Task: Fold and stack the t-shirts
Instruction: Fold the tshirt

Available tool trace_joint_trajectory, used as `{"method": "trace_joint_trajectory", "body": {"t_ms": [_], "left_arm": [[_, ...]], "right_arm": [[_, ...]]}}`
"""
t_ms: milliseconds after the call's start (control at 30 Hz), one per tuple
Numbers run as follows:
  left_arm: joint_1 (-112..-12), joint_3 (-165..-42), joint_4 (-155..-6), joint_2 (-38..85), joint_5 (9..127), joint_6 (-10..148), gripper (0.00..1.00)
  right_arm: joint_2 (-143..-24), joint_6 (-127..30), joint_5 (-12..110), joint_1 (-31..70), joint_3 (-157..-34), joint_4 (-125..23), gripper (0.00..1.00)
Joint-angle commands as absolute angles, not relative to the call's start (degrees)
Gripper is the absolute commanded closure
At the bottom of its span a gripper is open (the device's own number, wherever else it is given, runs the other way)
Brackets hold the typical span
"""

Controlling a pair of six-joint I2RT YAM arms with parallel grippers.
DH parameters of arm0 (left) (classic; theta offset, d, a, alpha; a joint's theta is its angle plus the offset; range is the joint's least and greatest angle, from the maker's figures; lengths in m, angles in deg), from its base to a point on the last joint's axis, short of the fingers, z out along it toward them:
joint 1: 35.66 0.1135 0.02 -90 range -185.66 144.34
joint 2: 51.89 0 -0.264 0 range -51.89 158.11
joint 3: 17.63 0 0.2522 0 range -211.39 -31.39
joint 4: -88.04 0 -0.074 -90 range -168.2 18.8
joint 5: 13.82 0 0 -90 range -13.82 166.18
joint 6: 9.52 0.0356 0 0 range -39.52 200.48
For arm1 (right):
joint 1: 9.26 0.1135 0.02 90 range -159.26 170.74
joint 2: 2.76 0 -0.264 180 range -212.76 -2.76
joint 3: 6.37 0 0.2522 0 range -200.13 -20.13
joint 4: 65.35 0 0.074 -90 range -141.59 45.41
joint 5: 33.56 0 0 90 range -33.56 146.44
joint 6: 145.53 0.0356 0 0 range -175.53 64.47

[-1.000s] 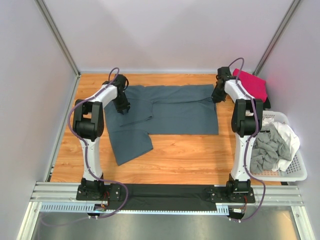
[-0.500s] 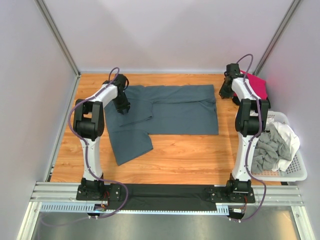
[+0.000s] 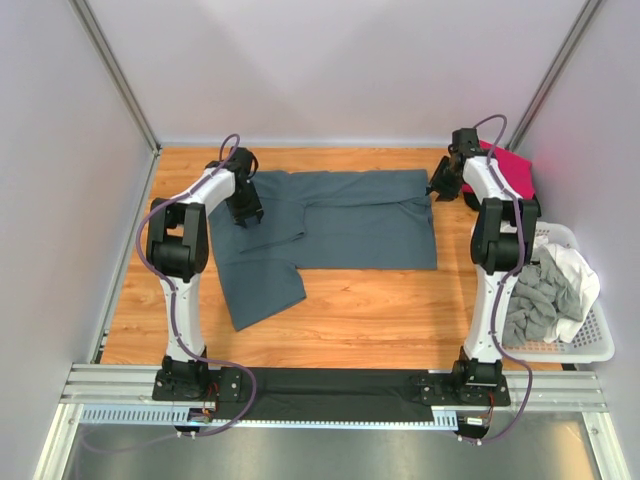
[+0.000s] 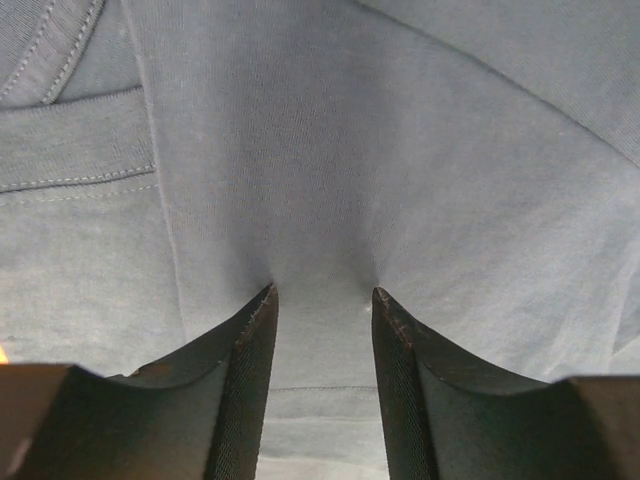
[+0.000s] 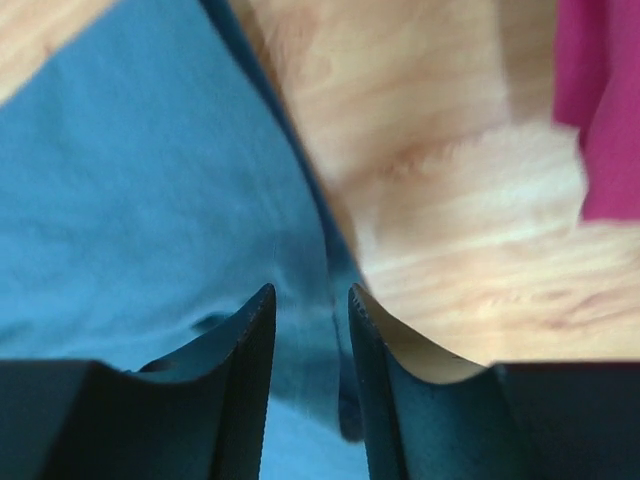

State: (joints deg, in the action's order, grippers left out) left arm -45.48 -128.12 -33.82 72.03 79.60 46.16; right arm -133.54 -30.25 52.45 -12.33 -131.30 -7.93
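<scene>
Slate-blue shirt [image 3: 340,225] flat on wood table [image 3: 380,310]. Left claw [image 4: 322,295] narrow gap, tips denting cloth; right claw [image 5: 310,290] narrow over shirt edge, magenta shirt [image 3: 505,165] beside. Basket [image 3: 560,352] of grey shirts [image 3: 530,300] right.

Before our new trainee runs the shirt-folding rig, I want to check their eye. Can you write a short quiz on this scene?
1. True or false: the pink shirt lies in the basket.
2. What is the left gripper touching? A. blue-grey shirt B. pink shirt C. basket
3. Fill in: the right gripper is at the blue-grey shirt's ____ edge.

Key:
1. False. It lies on the table, beyond the basket.
2. A
3. right
</scene>
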Motion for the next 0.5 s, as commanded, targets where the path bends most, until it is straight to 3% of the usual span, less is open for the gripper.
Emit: {"method": "trace_joint_trajectory", "body": {"t_ms": [0,233,467], "left_arm": [[-45.6,-130.1,-34.7,67.2,78.9,48.6,0.48],[-47.2,-130.0,-36.2,65.3,77.2,49.7,0.46],[-47.9,-129.1,-37.1,64.8,75.4,49.9,0.45]], "right_arm": [[-127.2,-27.3,46.3,-12.2,-128.2,-9.4,0.64],[-124.4,-29.2,45.1,-11.0,-120.8,-10.9,0.75],[-126.2,-30.0,46.4,-10.8,-120.1,-8.8,0.7]]}}
